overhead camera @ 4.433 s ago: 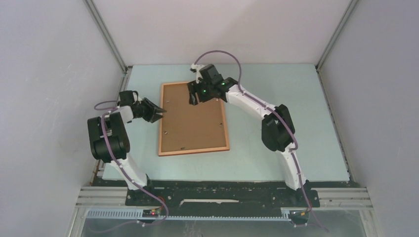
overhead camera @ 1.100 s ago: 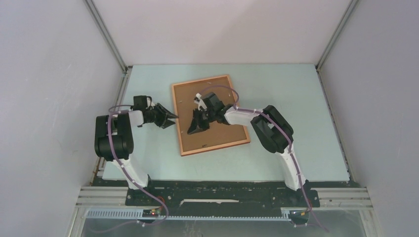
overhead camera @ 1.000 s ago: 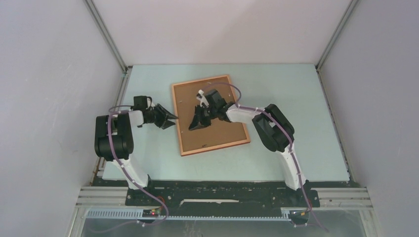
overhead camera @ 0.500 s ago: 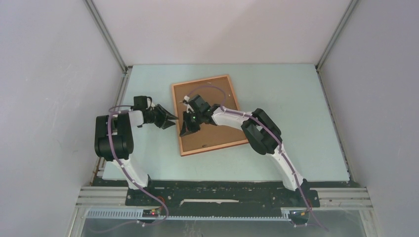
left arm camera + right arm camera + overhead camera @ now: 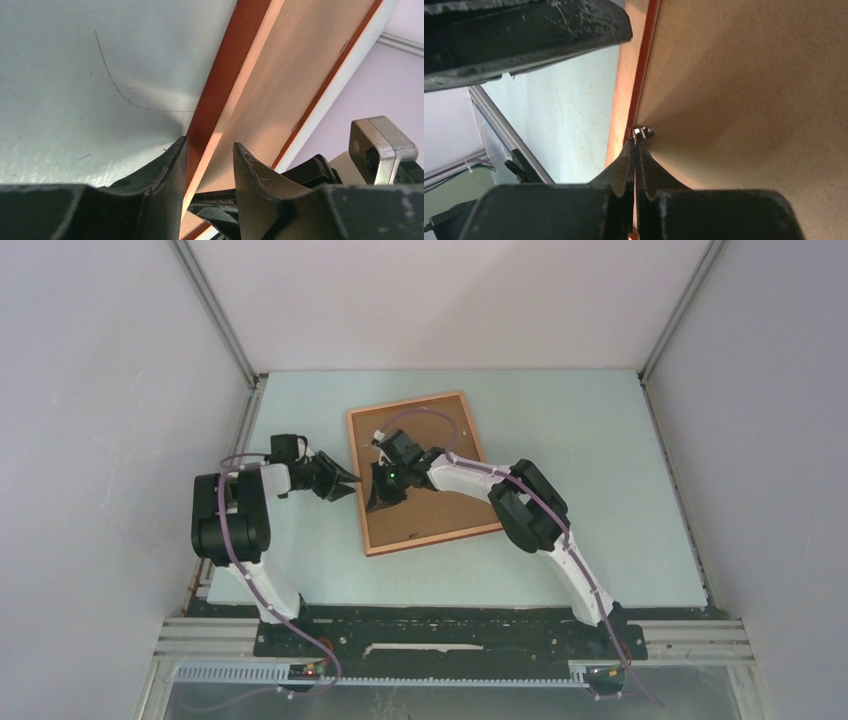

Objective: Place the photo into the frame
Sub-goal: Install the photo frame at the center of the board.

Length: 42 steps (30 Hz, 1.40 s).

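Note:
The frame (image 5: 432, 537) lies face down and askew on the table, its brown backing board (image 5: 425, 518) showing. The photo is hidden. My left gripper (image 5: 348, 486) is at the frame's left rail. In the left wrist view its fingers (image 5: 209, 142) stand apart with the reddish rail (image 5: 220, 85) running between them and not filling the gap. My right gripper (image 5: 370, 504) reaches across the backing to the same rail. Its jaws are shut, and the tips (image 5: 635, 142) meet at a small metal tab (image 5: 643, 132) by the rail (image 5: 624, 100). Whether the tab is pinched I cannot tell.
The pale green table (image 5: 590, 470) is walled in by grey panels on three sides. The two grippers are close together at the frame's left rail; the left one's finger (image 5: 524, 25) fills the top of the right wrist view.
My right gripper has come down to the frame's left rail and closed. The left gripper has moved a little to the right. Earlier the frame was turned and shifted to the right.

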Tool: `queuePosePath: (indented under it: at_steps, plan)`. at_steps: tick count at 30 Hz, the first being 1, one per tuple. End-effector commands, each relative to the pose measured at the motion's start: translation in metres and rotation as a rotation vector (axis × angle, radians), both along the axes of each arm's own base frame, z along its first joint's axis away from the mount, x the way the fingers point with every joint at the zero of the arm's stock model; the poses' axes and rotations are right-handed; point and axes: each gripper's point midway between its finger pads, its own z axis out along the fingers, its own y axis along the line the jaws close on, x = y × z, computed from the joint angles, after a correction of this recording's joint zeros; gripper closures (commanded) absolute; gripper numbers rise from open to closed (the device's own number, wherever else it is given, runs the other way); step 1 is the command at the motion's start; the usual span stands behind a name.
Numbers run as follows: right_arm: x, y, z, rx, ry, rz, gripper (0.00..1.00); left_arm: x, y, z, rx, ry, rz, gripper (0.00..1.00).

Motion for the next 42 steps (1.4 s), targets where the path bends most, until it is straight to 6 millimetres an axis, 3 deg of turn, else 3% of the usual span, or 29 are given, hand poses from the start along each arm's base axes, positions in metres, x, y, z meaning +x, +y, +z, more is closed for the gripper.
queuePosePath:
  at_steps: [1,9,13,17,22,23,25,27,29,35,39,42]
  plan:
    - [0.004,0.01,-0.007,-0.008,-0.028,0.003,1.0,0.014,-0.002,0.023,-0.007,-0.075,-0.014,0.58]
    - [0.015,0.016,-0.01,0.018,-0.033,-0.033,1.0,0.013,-0.002,0.022,-0.006,-0.074,-0.015,0.58]
    - [0.013,0.021,0.011,0.103,-0.048,-0.013,1.0,0.014,-0.002,0.022,-0.005,-0.075,-0.014,0.59]
    - [0.028,0.024,0.031,0.205,-0.065,-0.041,0.99,0.014,-0.001,0.022,-0.004,-0.074,-0.013,0.59]
    - [0.028,0.029,0.034,0.244,-0.028,-0.023,0.93,0.013,-0.001,0.021,0.0,-0.072,-0.013,0.59]
    - [0.021,0.027,0.04,0.255,-0.024,-0.01,0.91,0.013,-0.001,0.022,0.002,-0.076,-0.013,0.59]
    - [0.01,0.019,0.077,0.325,-0.102,0.019,0.86,0.014,0.0,0.025,0.012,-0.089,-0.012,0.59]
    - [0.001,0.0,0.088,0.322,-0.169,0.038,0.76,0.014,0.001,0.027,0.021,-0.095,-0.012,0.58]
    - [0.007,-0.017,0.096,0.303,-0.229,0.04,0.71,0.014,0.002,0.026,0.027,-0.091,-0.012,0.58]
    - [0.046,-0.071,0.079,0.263,-0.159,-0.066,0.7,0.013,0.008,0.019,0.079,-0.072,-0.01,0.51]
    - [0.056,-0.085,0.078,0.287,-0.132,-0.097,0.7,0.008,0.004,0.009,0.083,-0.043,-0.02,0.57]
    - [0.061,-0.088,0.075,0.287,-0.131,-0.107,0.7,-0.002,-0.012,0.005,0.08,-0.038,-0.051,0.64]
